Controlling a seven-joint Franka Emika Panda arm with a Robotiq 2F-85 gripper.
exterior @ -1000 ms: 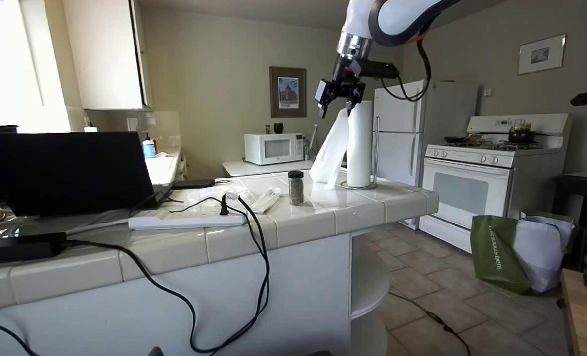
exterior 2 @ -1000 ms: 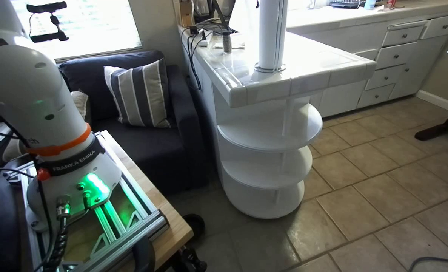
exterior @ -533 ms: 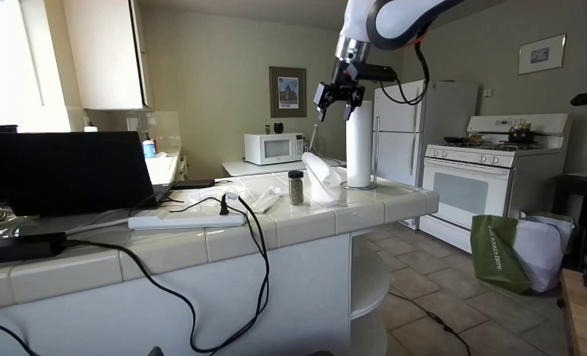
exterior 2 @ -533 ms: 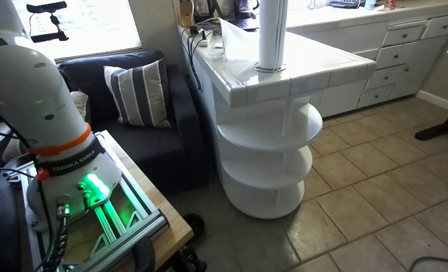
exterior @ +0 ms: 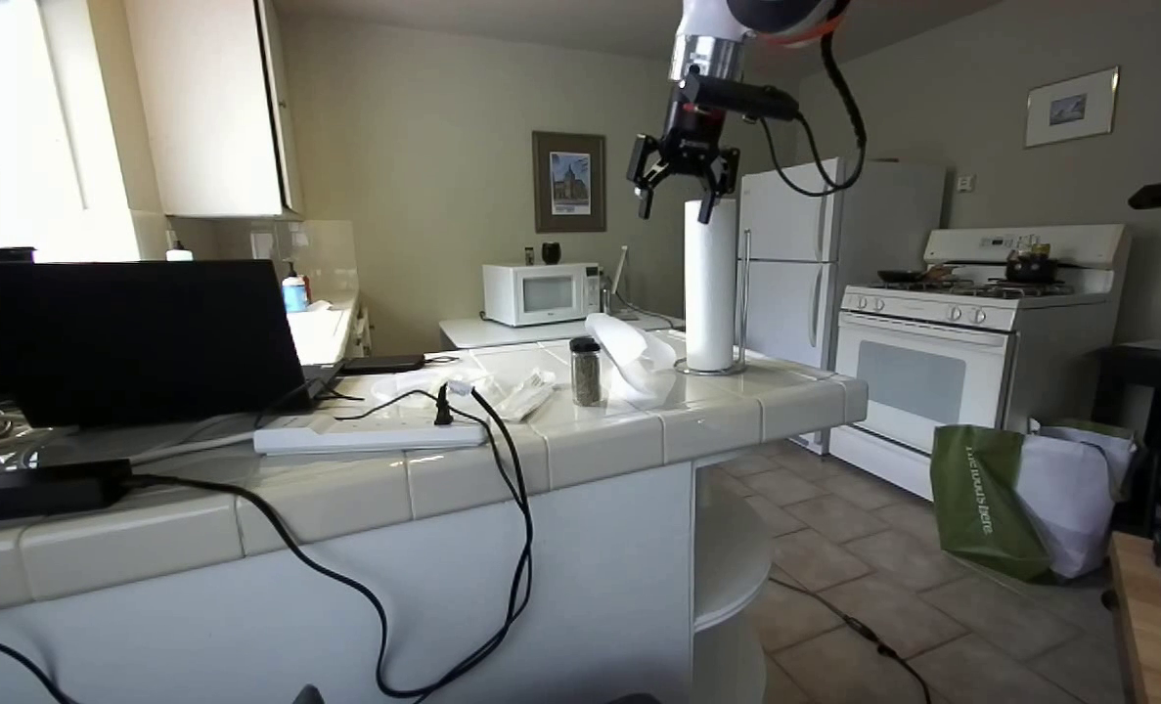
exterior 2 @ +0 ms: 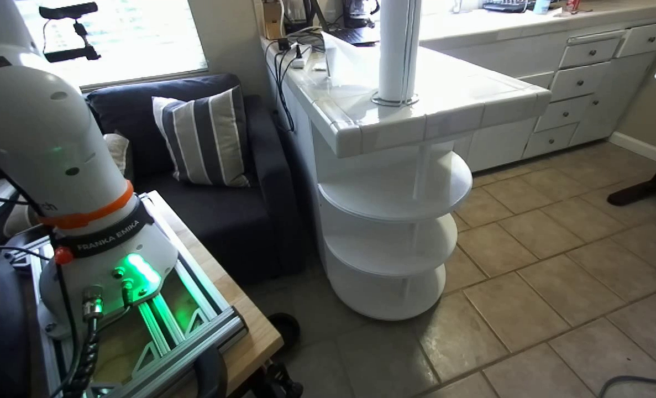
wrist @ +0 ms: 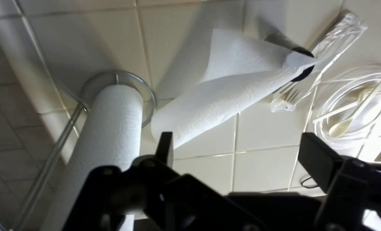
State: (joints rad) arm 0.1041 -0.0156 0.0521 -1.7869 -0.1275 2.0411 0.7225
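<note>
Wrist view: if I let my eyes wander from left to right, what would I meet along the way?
Tiled floor → paper towel roll → loose paper towel → pale spoon. The jar is left out: the loose paper towel's tip overlaps it in this picture.

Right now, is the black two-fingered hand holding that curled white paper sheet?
No: in an exterior view the hand stands open, and the paper sheet rests below it on the pale tiled counter.
</note>
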